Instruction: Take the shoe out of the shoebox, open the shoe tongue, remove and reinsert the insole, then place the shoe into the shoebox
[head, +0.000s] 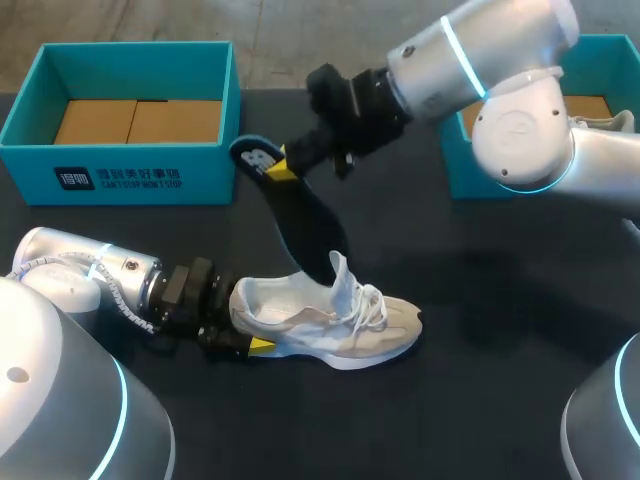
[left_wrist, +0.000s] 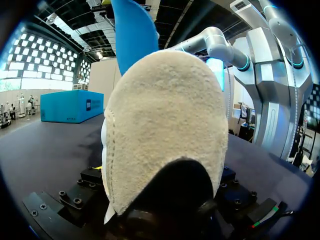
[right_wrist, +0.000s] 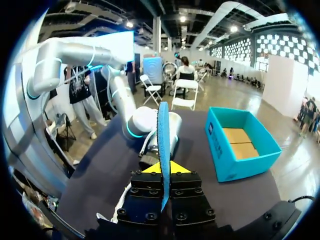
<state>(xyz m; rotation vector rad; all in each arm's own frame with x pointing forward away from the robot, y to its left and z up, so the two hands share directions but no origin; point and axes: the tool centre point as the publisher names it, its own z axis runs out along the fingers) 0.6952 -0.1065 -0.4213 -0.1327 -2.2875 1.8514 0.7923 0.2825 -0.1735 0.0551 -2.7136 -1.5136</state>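
Note:
A white and beige shoe stands upright on the black table, toe to the right. My left gripper grips its heel, which fills the left wrist view as a beige heel between the fingers. A long insole, blue on one side and black on the other, slants up out of the shoe's mouth. My right gripper is shut on its upper end, above and behind the shoe. In the right wrist view the insole stands edge-on between the shut yellow tips of my right gripper. The insole's blue tip rises above the heel.
An open teal shoebox with a brown cardboard floor stands at the back left. A second teal box sits at the back right, partly hidden behind my right arm. The first box also shows beside my right gripper.

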